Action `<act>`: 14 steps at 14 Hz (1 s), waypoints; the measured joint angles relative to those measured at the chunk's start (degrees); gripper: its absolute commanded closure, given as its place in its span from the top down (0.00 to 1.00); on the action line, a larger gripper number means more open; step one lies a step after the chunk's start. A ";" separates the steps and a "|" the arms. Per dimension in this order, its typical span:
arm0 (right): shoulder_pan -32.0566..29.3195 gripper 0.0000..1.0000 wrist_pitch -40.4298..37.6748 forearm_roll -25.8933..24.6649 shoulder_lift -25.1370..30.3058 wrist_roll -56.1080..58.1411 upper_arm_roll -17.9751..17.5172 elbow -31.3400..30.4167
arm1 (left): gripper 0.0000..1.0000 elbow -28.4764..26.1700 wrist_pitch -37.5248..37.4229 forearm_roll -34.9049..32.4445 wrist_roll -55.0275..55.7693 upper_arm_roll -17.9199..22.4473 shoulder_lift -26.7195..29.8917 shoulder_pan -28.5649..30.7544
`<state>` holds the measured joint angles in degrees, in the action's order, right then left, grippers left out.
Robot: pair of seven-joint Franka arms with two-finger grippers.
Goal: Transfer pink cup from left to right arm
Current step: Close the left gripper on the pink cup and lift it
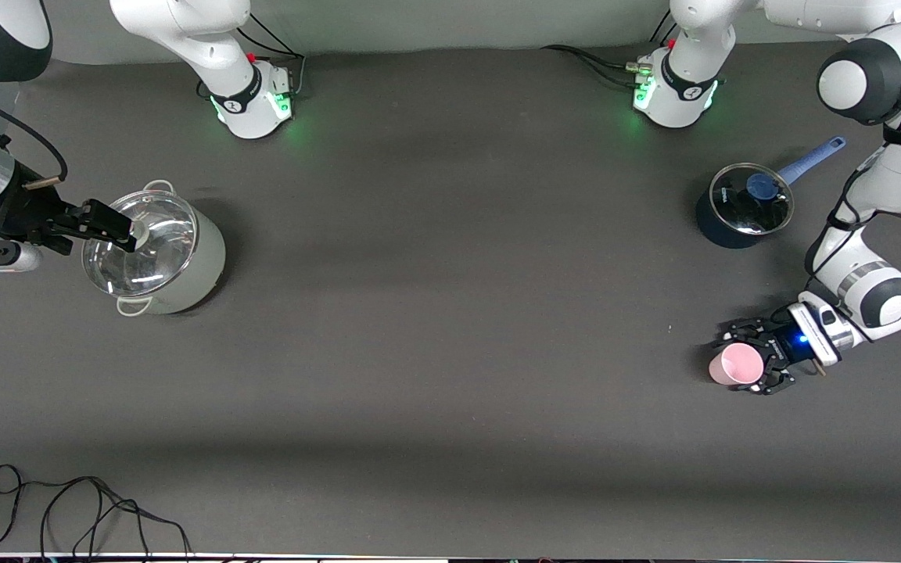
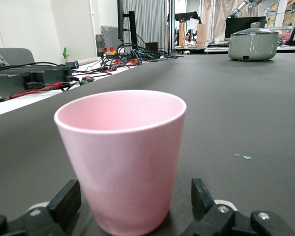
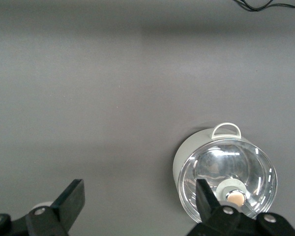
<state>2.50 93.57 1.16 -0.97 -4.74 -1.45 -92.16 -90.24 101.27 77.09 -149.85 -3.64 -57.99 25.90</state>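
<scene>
The cup (image 1: 737, 364) stands upright between the spread fingers of the left pincer (image 1: 749, 365). The right pincer (image 1: 110, 225), spread too, waits over a pot (image 1: 155, 250).

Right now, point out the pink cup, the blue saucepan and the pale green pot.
pink cup (image 1: 738, 364): front view, on its open mouth.
blue saucepan (image 1: 751, 199): front view, on its glass lid.
pale green pot (image 1: 202, 262): front view, on its side wall.

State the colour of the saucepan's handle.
Blue handle; the front view shows it best.
</scene>
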 measured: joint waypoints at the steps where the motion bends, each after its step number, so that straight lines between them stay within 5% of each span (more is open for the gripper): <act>1: 0.00 1.00 0.00 0.00 0.00 0.00 0.00 0.00 | 0.85 -0.02 0.18 0.07 0.58 -0.21 0.00 -0.05; 3: 0.00 1.00 0.00 0.00 0.00 0.00 0.00 0.00 | 0.54 -0.02 0.25 0.07 1.43 -0.26 0.00 -0.06; 4: 0.00 1.00 0.00 0.00 0.00 0.00 0.00 0.00 | 0.49 -0.02 0.29 0.07 1.53 -0.26 0.00 -0.06; 11: 0.00 1.00 -0.02 0.00 0.00 0.00 0.00 0.00 | 0.36 0.34 3.60 0.32 8.94 -1.21 3.29 -2.23; 14: 0.00 1.00 -0.03 0.00 0.00 0.00 0.00 0.00 | 0.33 -2.40 12.55 4.96 12.45 -6.89 9.80 -5.34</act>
<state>2.50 93.55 1.16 -0.97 -4.74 -1.45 -92.16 -92.65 113.82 82.05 -137.40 -10.53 -48.19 20.57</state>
